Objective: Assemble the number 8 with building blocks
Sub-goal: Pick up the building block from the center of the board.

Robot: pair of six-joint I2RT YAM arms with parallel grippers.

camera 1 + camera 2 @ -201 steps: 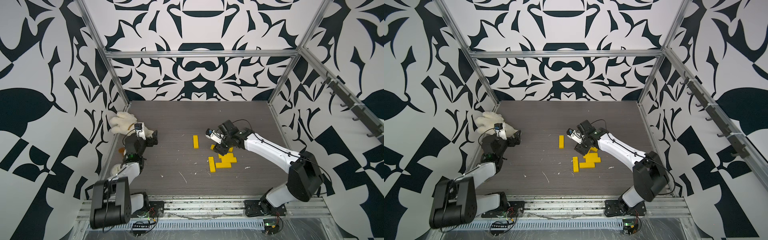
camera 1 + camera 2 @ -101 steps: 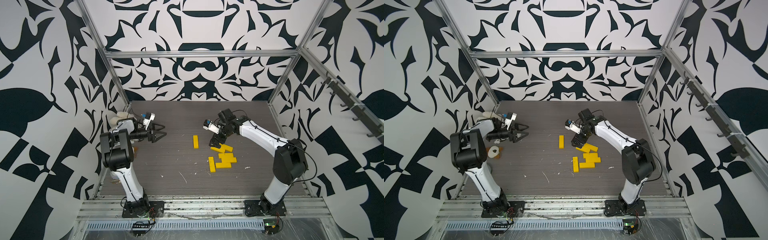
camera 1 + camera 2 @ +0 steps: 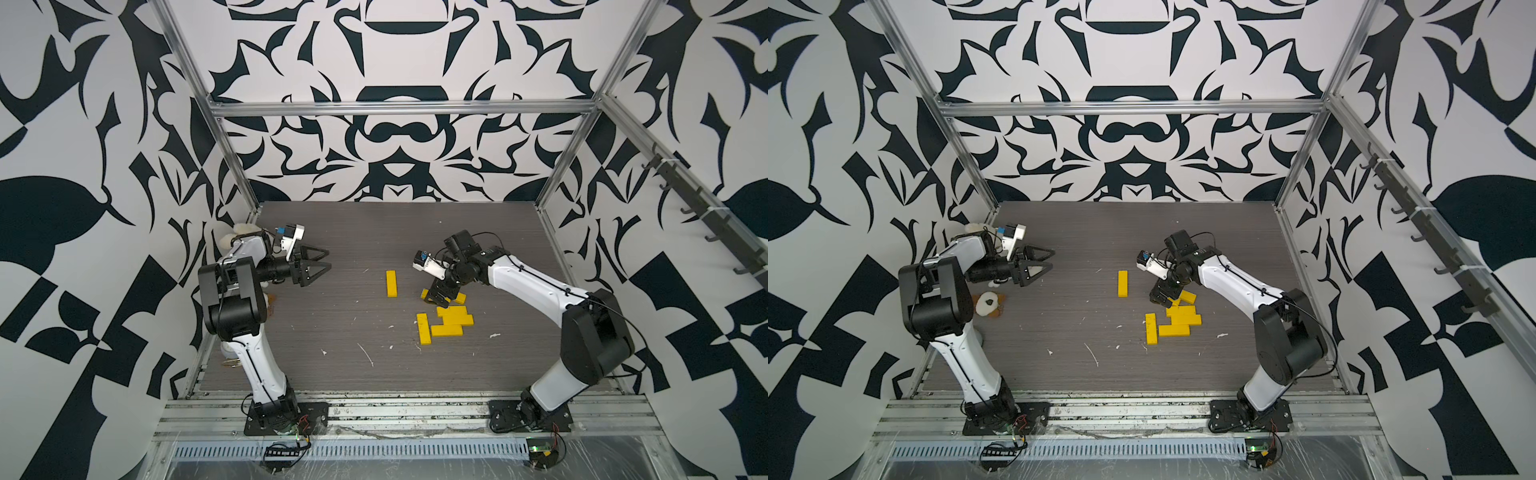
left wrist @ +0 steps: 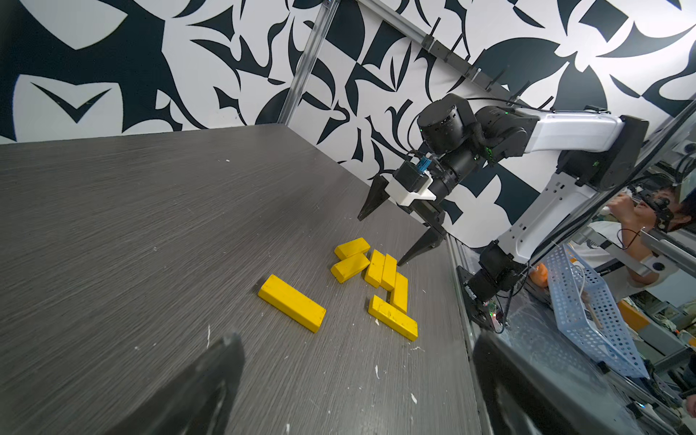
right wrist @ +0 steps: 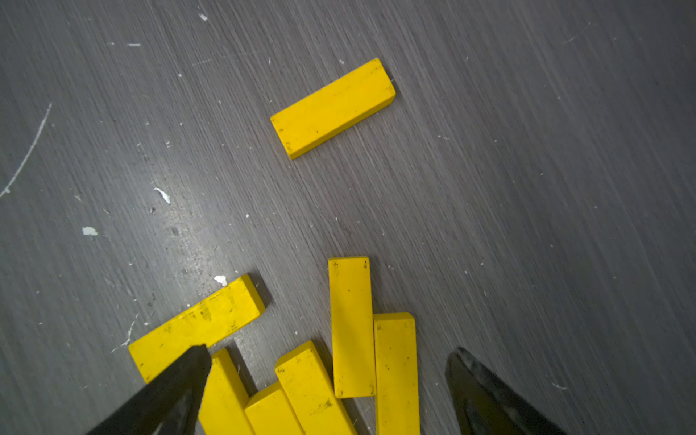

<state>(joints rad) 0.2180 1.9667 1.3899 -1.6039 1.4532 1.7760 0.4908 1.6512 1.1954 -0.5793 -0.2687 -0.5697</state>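
Note:
Several yellow building blocks (image 3: 449, 321) lie flat in a loose cluster right of the table's middle, also seen as the cluster (image 3: 1173, 322). One block (image 3: 391, 283) lies alone to the left of them, lengthwise. The number 8 is not in view as a shape. My right gripper (image 3: 441, 294) hangs open just over the far end of the cluster; in the right wrist view its fingers (image 5: 177, 380) straddle several blocks (image 5: 350, 327) without holding any. My left gripper (image 3: 316, 266) stands open and empty above the left side of the table, facing the lone block (image 4: 292, 308).
A white plush toy (image 3: 243, 230) sits behind the left arm by the left wall. A small white and brown object (image 3: 988, 304) lies next to that arm. White scuffs mark the dark wood-grain table (image 3: 332, 365). A blue perforated basket (image 4: 587, 312) stands outside the cell.
The left arm has risen from a folded pose and its gripper has swung out over the table. The right gripper has opened wide and shifted slightly over the cluster.

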